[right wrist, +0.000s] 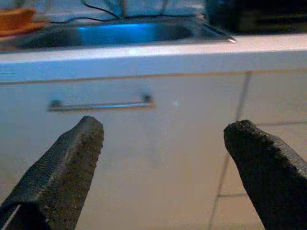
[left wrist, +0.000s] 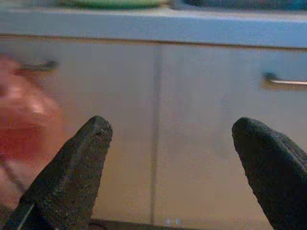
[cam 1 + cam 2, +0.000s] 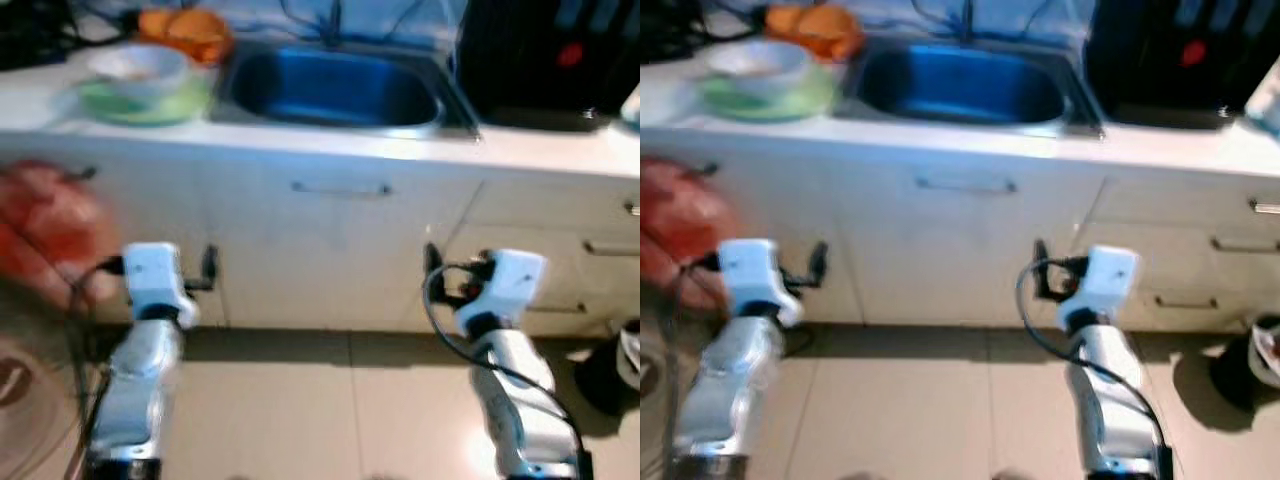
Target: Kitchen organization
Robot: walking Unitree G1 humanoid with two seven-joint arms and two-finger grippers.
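Both grippers before the white cabinet fronts, fingers spread, holding nothing.

Head views: left gripper (image 3: 208, 268), right gripper (image 3: 432, 262), steel sink (image 3: 335, 88), white bowl (image 3: 137, 64) on green plate (image 3: 150, 103). Right wrist view: cabinet handle (image 1: 100, 104) below the sink.

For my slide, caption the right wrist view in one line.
Right gripper, jaws open, faces the white cabinet front and its bar handle below the steel sink.

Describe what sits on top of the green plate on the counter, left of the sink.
A pale bowl rests on the green plate. Blur hides whatever the bowl holds, and the bowl covers the plate's middle.
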